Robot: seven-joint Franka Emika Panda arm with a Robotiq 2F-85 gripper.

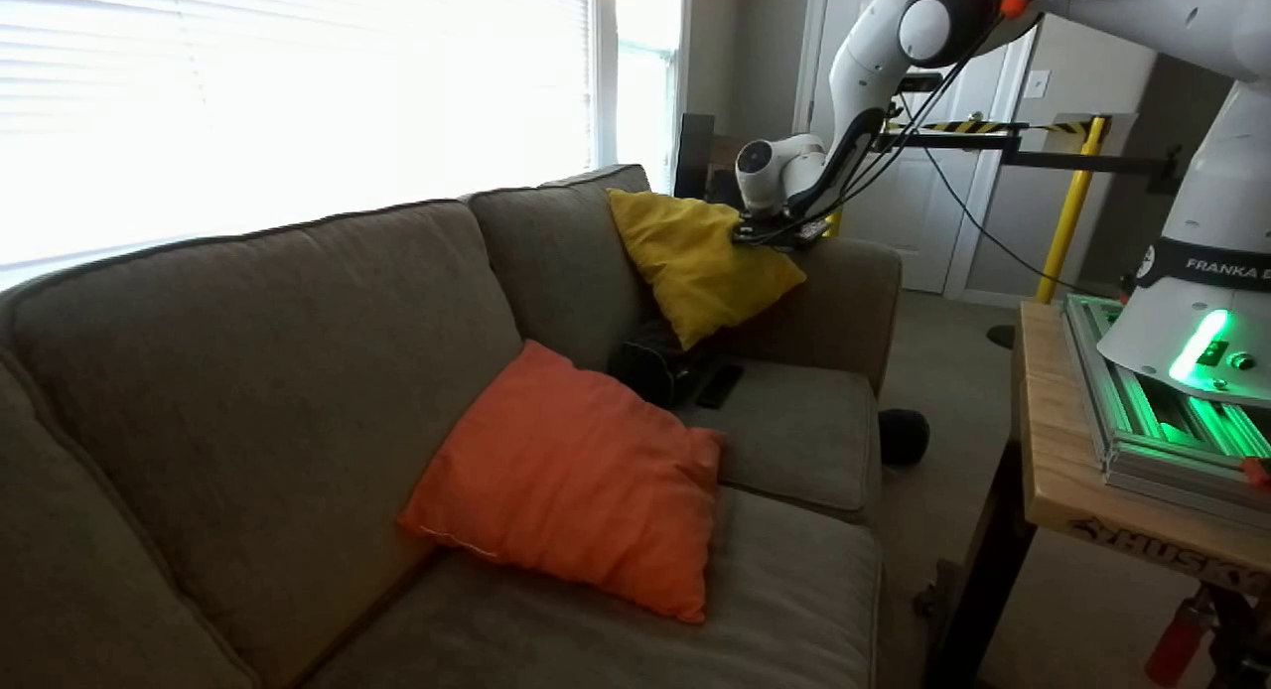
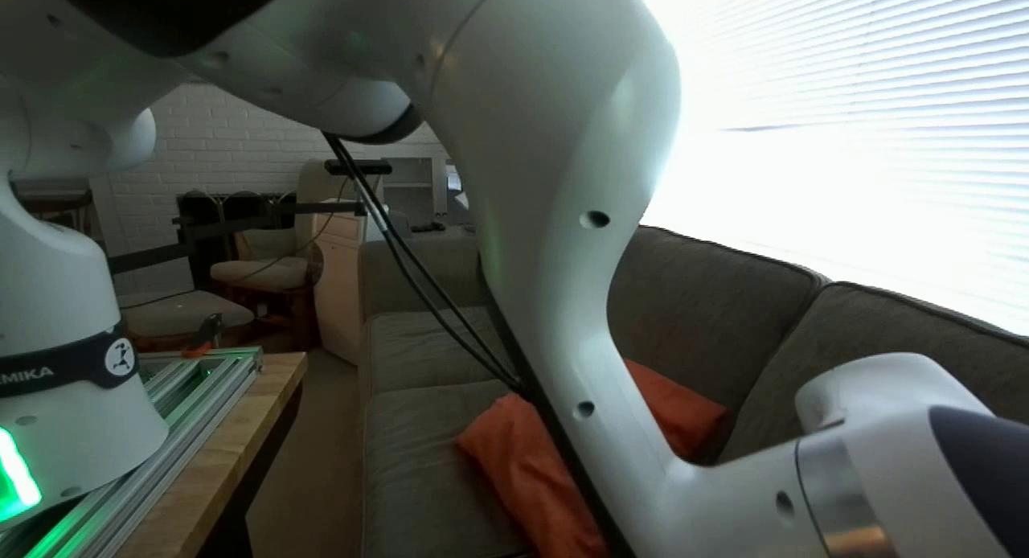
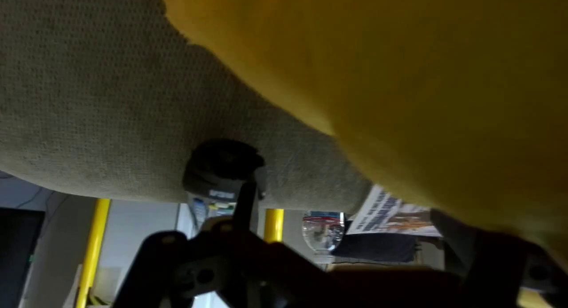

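Throw pillow [image 1: 700, 267] on sofa [image 1: 268, 351], end effector [image 3: 341, 201] spread at its edge

Yellow and plump, it leans at the sofa's end, between the back cushion [image 1: 566, 262] and the armrest [image 1: 859, 282]. An orange pillow [image 1: 576, 481] lies farther along, apart from it. I judge it light and soft, apt to sag and fold, its woven cloth neither slippery nor fragile; a corner or the seamed rim looks the surest hold. Roughly square, it has no marked long axis; its widest visible span slopes from a top corner by the back cushion down to one near the armrest, while another corner points down towards the seat cushion [image 1: 794, 421]. In the wrist view the jaws stand well apart, pinching nothing visible; whether either touches the cloth, I cannot tell.
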